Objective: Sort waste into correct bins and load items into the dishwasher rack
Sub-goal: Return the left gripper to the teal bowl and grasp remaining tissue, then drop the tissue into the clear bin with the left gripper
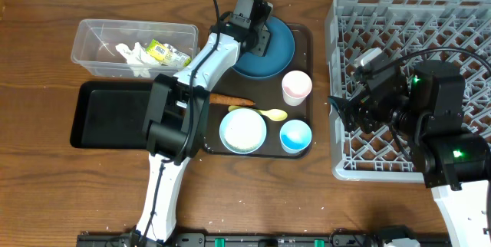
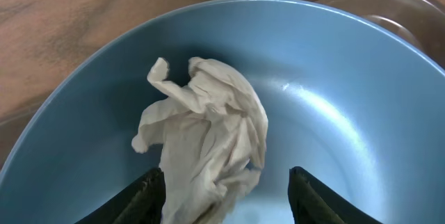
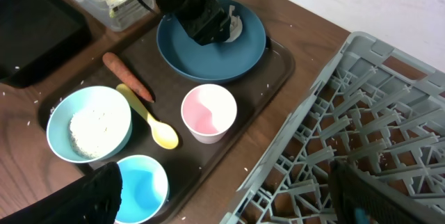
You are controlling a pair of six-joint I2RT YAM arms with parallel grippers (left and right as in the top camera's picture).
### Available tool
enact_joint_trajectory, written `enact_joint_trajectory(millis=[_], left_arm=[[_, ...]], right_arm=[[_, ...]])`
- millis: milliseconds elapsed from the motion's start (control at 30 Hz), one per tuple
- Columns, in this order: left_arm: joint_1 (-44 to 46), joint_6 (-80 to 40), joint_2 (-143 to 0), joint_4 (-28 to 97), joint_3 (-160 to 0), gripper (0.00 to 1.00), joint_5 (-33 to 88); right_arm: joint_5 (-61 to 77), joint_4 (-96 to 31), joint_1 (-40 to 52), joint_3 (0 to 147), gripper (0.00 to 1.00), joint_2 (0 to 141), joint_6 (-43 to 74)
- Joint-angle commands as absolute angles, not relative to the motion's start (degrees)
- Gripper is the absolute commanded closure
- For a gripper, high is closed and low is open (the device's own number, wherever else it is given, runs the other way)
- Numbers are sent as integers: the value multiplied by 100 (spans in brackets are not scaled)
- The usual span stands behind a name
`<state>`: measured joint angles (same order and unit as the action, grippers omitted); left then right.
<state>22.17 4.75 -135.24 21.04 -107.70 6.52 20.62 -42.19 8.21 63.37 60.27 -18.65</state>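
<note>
Between the parted fingers of the left claw (image 2: pixel 229 200) lies a crumpled tissue (image 2: pixel 201 133) on the dark-blue plate (image 2: pixel 334 78), straddled ready for pinching. Off to the claw's left sits the clear tub (image 1: pixel 96 44), likely its destination since it already holds tissues.

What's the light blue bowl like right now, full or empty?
Partly full: the light-blue bowl holds a mound of white rice, inner wall showing around it.

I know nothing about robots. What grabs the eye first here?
The big grey rack fills the right side of the table, with the right arm over it. At centre, the left gripper hangs open over a crumpled tissue on the dark-blue plate, at the back of a brown tray.
</note>
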Motion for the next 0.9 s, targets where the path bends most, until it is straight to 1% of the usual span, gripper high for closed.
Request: enact_joint_trajectory(millis=[0, 33, 67, 100, 133, 167, 233, 267, 300, 500, 733, 867], left_arm=[[2191, 578, -13732, 2095, -10694, 42, 666], [2193, 578, -13771, 2108, -10694, 43, 666], [2193, 578, -13799, 2110, -10694, 48, 666], [2196, 576, -13812, 2112, -10694, 55, 666], [2193, 574, -13815, 2110, -10694, 66, 666], [2193, 574, -13812, 2102, -10696, 71, 666], [2193, 572, -13810, 2047, -10696, 87, 666], [2193, 556, -13810, 2036, -10698, 92, 663], [2193, 548, -13810, 2034, -10709, 94, 657], [2171, -80, -13496, 2137, -10777, 94, 644], [1977, -773, -12313, 2648, -10777, 94, 635], [1719, -1398, -11642, 3267, -10777, 94, 91]], right_arm=[[2082, -4224, 746, 6475, 8, 6040, -1890], [2082, -4224, 746, 6475, 8, 6040, -1890], [2082, -4226, 746, 6475, 8, 6040, -1890], [2082, -4228, 746, 6475, 8, 6040, -1890], [2082, -4230, 746, 6475, 8, 6040, -1890], [2082, -4230, 746, 6475, 8, 6040, -1890], [2082, -4228, 746, 6475, 8, 6040, -1890], [2082, -4228, 746, 6475, 8, 6040, -1890], [2082, -4228, 746, 6475, 8, 6040, -1890], [2084, -4233, 746, 6475, 8, 6040, -1890], [2082, -4219, 746, 6475, 7, 6040, -1890], [2084, -4219, 746, 6475, 7, 6040, -1890]])
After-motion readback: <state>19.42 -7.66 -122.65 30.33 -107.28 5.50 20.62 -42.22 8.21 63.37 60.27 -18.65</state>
